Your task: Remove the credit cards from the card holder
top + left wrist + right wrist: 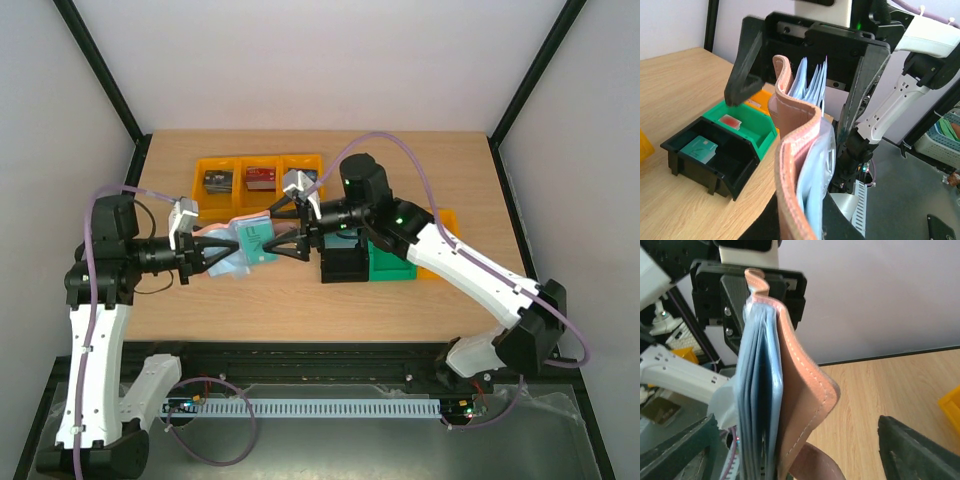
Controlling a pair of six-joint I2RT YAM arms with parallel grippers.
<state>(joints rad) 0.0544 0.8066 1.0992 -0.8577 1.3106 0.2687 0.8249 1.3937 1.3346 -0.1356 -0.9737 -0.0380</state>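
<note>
left jaws tight on the card holder (800, 400), their tips hidden; right jaws wide apart

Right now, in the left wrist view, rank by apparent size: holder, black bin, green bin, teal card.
1. Holder, inflated by nearness.
2. Black bin.
3. Green bin, partly hidden, so these two are unsure.
4. Teal card.

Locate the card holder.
Top view, centre-left: the pink-tan leather card holder with pale blue lining is gripped by the left claw, inside the open right claw, left of the black plastic bin.
</note>
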